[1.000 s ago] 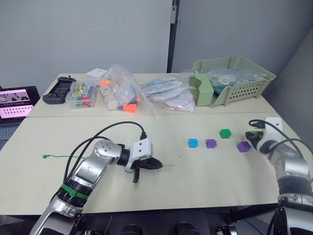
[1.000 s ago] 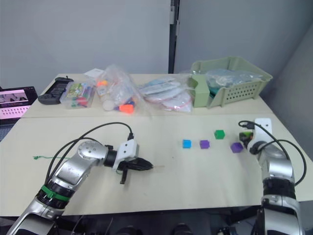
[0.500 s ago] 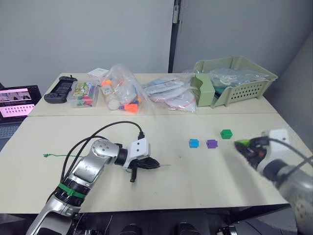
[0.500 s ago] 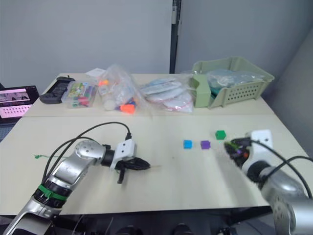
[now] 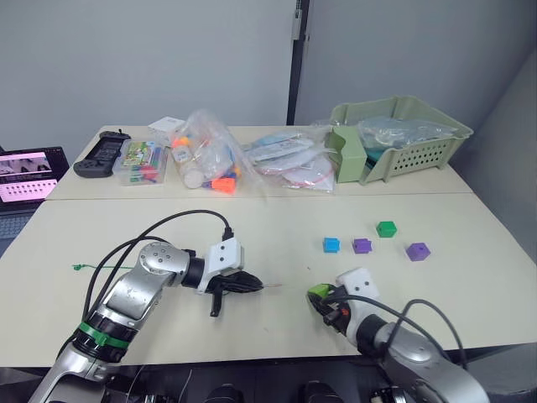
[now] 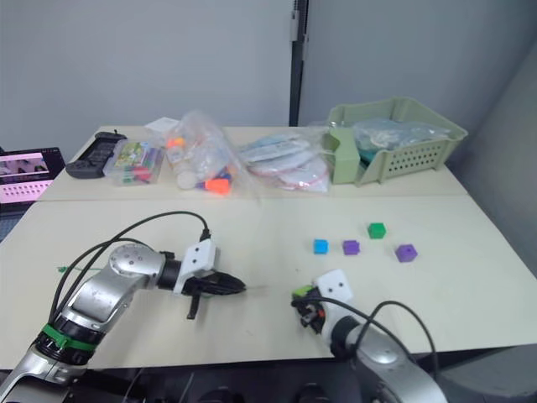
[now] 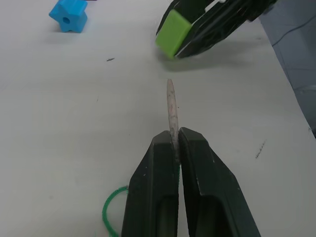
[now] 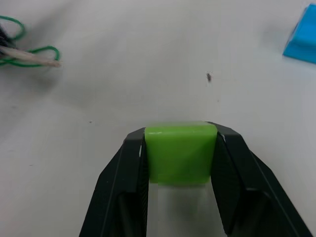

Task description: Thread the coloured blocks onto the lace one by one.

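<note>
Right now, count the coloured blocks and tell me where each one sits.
5. The blue block, a purple block, the dark green block and another purple block lie on the table; the lime green block is in the right gripper.

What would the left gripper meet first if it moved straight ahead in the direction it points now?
Probably the lime green block held by the right gripper. The lace tip in the left gripper points almost at it, though slightly off-centre.

The pale beige bench (image 5: 277, 218) is carrying a blue star-shaped block (image 5: 331, 245), two purple blocks (image 5: 362, 246), a dark green block (image 5: 386, 228), a slotted green plastic basket (image 5: 401, 134) and clear bags of toys (image 5: 205, 151).
</note>
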